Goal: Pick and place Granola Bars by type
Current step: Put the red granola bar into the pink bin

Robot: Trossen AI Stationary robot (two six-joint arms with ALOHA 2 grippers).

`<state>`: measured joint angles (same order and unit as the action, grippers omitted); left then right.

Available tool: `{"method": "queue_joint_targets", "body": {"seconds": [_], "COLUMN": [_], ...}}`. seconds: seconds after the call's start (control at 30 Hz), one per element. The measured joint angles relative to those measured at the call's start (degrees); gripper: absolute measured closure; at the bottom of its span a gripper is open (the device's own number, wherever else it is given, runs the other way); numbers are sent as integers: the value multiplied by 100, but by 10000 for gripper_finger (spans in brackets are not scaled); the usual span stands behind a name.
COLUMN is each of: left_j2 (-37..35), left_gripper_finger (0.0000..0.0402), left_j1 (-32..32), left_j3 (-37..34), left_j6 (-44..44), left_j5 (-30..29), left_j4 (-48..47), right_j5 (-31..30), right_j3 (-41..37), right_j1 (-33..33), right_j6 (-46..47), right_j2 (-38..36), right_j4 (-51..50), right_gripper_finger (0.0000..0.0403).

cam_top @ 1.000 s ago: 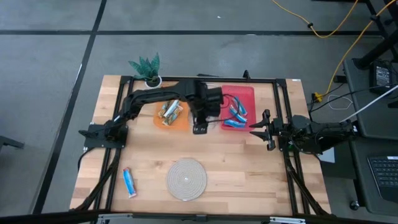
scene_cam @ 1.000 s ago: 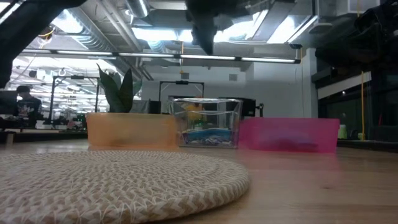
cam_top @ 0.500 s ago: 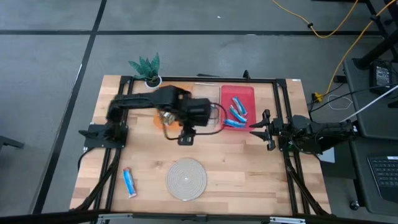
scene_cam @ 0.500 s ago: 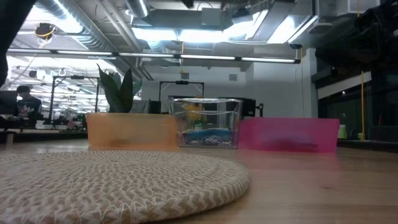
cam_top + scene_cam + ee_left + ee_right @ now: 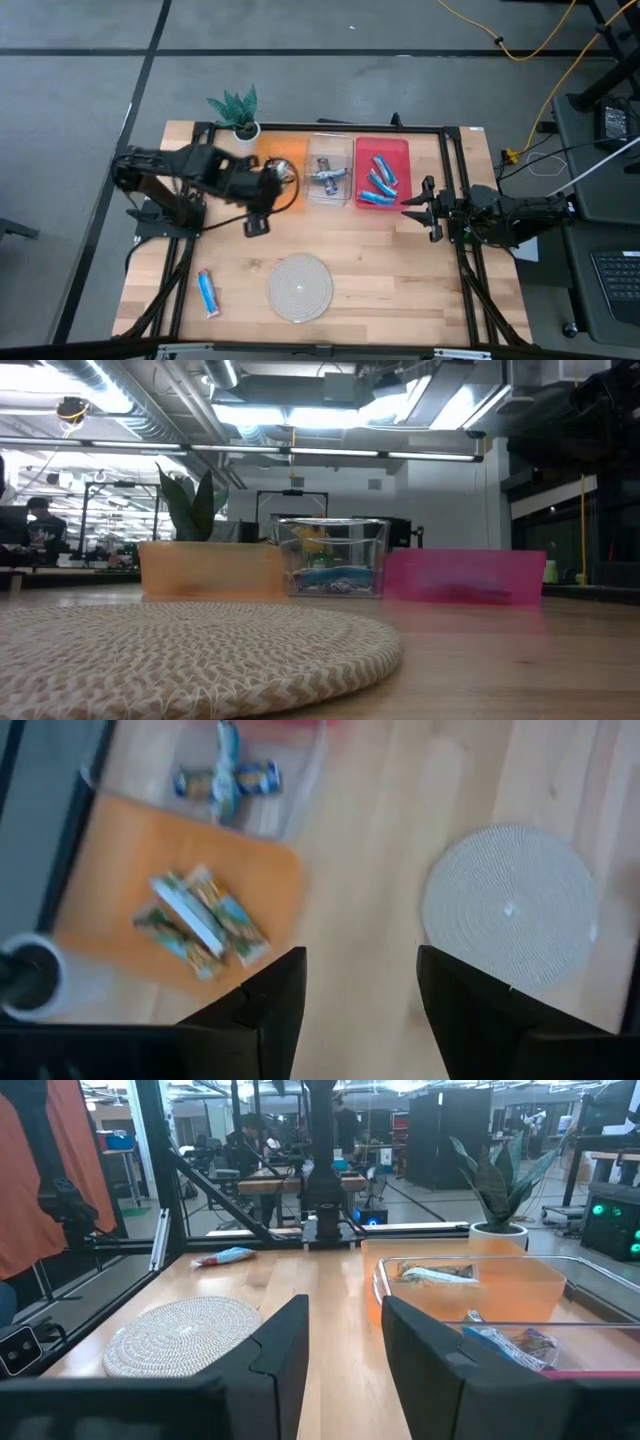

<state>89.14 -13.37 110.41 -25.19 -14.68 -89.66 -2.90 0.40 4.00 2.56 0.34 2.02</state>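
One loose blue bar (image 5: 207, 292) sits near the tabletop's front left, lying roughly 12-to-6. Left jaws (image 5: 256, 226) are empty and partly open, with the bar at their 7 o'clock, so left's closer. Right jaws (image 5: 421, 208) are parked right, empty, gapped. Sorted bars fill the far bins (image 5: 381, 152)

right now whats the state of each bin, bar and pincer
orange bin: holds green-and-tan bars
clear bin: holds silvery bars, crossed
red bin: holds blue bars
loose blue bar: flat on the table, left of the woven mat
left pincer: open, empty, in front of the orange bin
right pincer: open, empty, waiting at the table's right edge
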Motion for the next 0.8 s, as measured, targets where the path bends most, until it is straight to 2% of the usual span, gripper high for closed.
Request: {"method": "queue_joint_targets", "body": {"seconds": [0.4,0.57,0.8], "left_j2": [-926,-1012,-1014], "left_gripper_finger": [217,217,217], "left_j1": [-1941,-2712,-3614], "left_j3": [-2005,-2659,-3368], "left_j6": [-2374,-3474,-5065], "left_j5": [-277,-535,-527], "left_j4": [157,161,489], "right_j5": [0,0,0], "right_j3": [0,0,0], "right_j1": [0,-1,0], "right_j6": [-2,-2,-1], "right_j2": [2,0,0], "right_j4": [0,0,0], "right_gripper_finger": [271,271,271]}}
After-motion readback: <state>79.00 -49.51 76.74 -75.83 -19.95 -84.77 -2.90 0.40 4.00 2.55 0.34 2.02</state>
